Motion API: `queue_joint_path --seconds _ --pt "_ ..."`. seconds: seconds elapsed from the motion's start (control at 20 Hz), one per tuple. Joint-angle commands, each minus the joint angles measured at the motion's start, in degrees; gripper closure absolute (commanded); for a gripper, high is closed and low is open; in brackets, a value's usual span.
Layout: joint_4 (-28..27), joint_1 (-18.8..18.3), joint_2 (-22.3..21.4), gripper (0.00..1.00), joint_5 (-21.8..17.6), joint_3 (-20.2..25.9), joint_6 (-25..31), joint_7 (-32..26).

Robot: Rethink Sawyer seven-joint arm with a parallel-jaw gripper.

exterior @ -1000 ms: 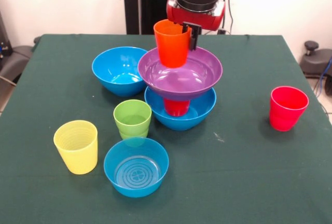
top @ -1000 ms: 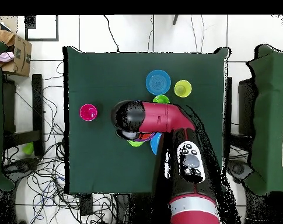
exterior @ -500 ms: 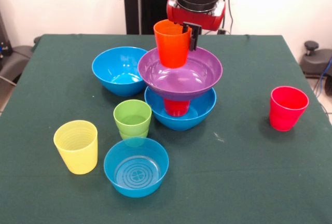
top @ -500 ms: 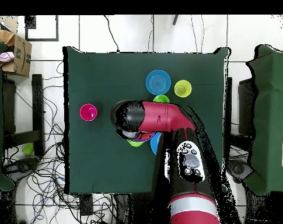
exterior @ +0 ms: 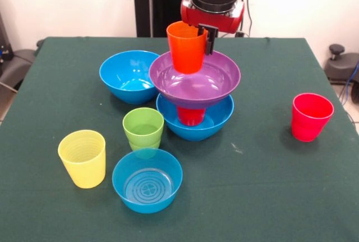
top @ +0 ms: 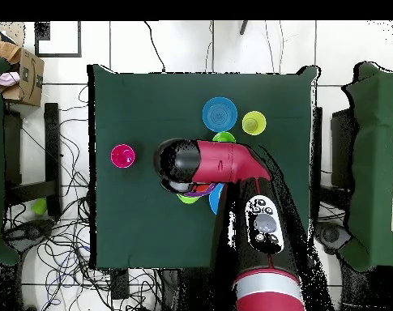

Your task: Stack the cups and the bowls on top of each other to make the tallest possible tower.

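Orange cup (exterior: 186, 46) is held upright just above the purple bowl (exterior: 194, 79) atop the tower, its far rim pinched by the gripper (exterior: 208, 36), so next it should probably lower the cup into the bowl.

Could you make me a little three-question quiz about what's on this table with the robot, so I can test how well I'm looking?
1. True or false: the purple bowl rests directly on the table.
2. Which cup is held above the purple bowl, with the gripper at its rim? A yellow, B orange, C light green.
3. Fill in: the bowl nearest the camera in the front view is coloured ____.

Key:
1. False. It sits on a red cup inside a large blue bowl.
2. B, the orange cup.
3. Blue: the small blue bowl with rings in its bottom.
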Motion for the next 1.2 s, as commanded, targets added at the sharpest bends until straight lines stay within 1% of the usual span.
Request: queue_joint_path --seconds 0.05,0.8,1.1,1.2 --pt "-3.5 1.0 2.6 1.00 0.9 1.7 2.8 5.4" --pt "-2.3 1.4 2.0 1.00 1.1 1.5 2.2 5.6" --pt "-2.8 1.7 2.0 1.00 1.5 1.6 3.0 6.0" --pt "-3.3 2.1 2.7 1.00 1.6 1.6 2.6 6.6"
